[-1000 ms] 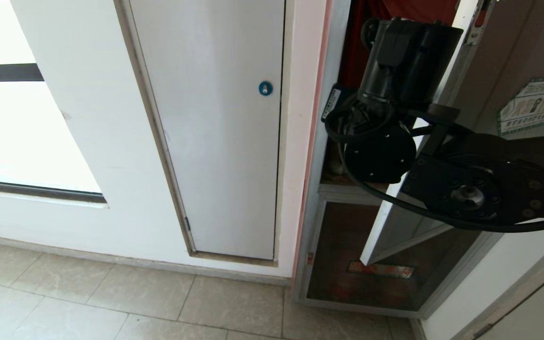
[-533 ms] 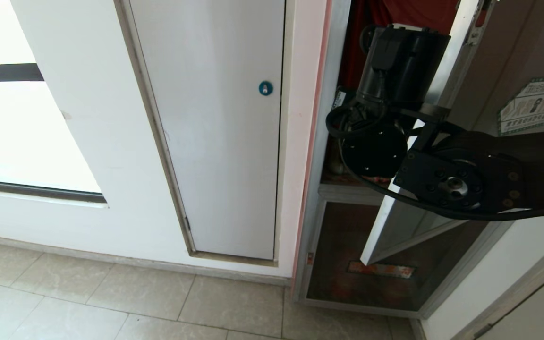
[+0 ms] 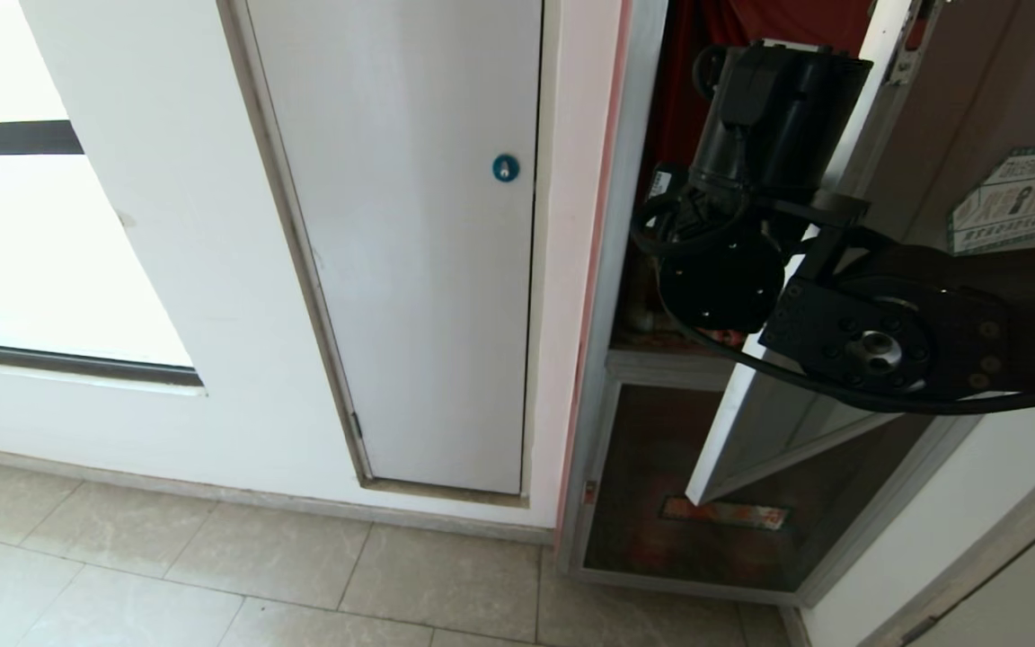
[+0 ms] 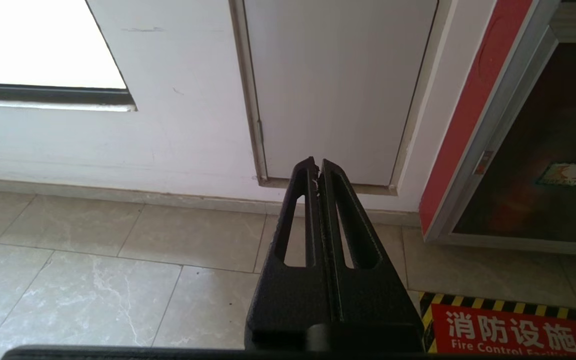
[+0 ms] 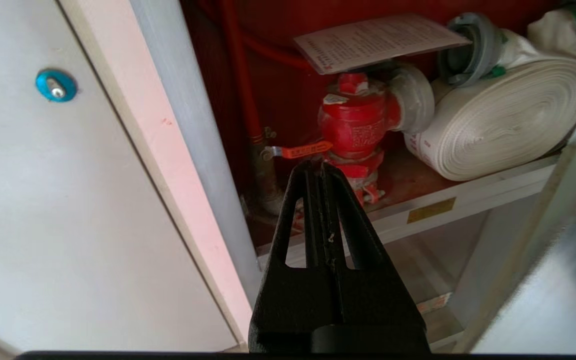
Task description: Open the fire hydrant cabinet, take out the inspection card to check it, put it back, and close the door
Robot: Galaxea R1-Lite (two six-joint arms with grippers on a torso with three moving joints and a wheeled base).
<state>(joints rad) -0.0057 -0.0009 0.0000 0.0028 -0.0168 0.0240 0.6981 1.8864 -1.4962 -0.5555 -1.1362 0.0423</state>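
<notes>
The right gripper (image 5: 320,172) was pressed together and held nothing, aimed into the open fire hydrant cabinet (image 5: 203,130) at about the level of the red hydrant valve (image 5: 355,122). Over the last second the right arm had shifted only slightly in the head view, first edging toward the opening, then drawing back a touch. This looked like lining up for the card, not a reach under way.

The door (image 3: 949,135) stood swung wide to the right with its green-bordered sticker (image 3: 1016,202) showing, so the opening step looked finished. The inspection card (image 5: 378,42) lay flat on top of the valve, tilted a little, above and beyond the fingertips and well apart from them. It had not been taken. To pick it up, the gripper would probably need to rise, open and come at the thin edge.

Around it, the white rolled hose (image 5: 503,117) sat on the shelf just beside the valve, its metal coupling touching or nearly touching the card's far end. An orange lever handle stuck out beside the valve near the fingertips and could catch them. The plain white panel (image 3: 410,252) with its blue lock (image 3: 505,168) stayed out of the path.

The left gripper (image 4: 318,172) hung parked over the tiled floor (image 4: 93,260), also pressed together and empty.
</notes>
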